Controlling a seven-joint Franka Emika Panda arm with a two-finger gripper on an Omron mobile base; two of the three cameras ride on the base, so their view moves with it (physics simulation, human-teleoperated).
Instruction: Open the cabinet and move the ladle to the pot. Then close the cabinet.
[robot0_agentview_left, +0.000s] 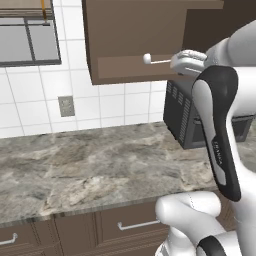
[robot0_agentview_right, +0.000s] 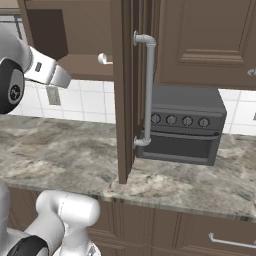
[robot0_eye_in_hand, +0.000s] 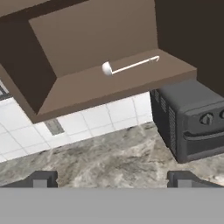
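Up inside the cabinet (robot0_eye_in_hand: 100, 39), on its bottom shelf, the ladle (robot0_eye_in_hand: 129, 66) lies flat; taking the dark toaster oven (robot0_eye_in_hand: 192, 118) on the counter as the landmark, the ladle sits above it and a little to its left in the hand view. Its long axis runs roughly along the shelf's front edge, the round bowl at the end away from the oven and the thin straight handle pointing toward the oven side, tilted slightly back into the cabinet. From the left base view the ladle (robot0_agentview_left: 156, 60) shows the same way, bowl toward the tiled wall side, handle toward the arm. The cabinet door (robot0_agentview_right: 122, 95) stands swung wide open, edge-on in the right base view, its long vertical silver bar handle (robot0_agentview_right: 148, 90) in front of the oven (robot0_agentview_right: 182, 125). The gripper (robot0_eye_in_hand: 112, 179) hangs in the air in front of the shelf, above the marbled counter (robot0_agentview_left: 75, 165) and left of the oven, its jaws spread fully apart with nothing between them; the two dark fingertips (robot0_eye_in_hand: 43, 179) are well apart from the ladle.
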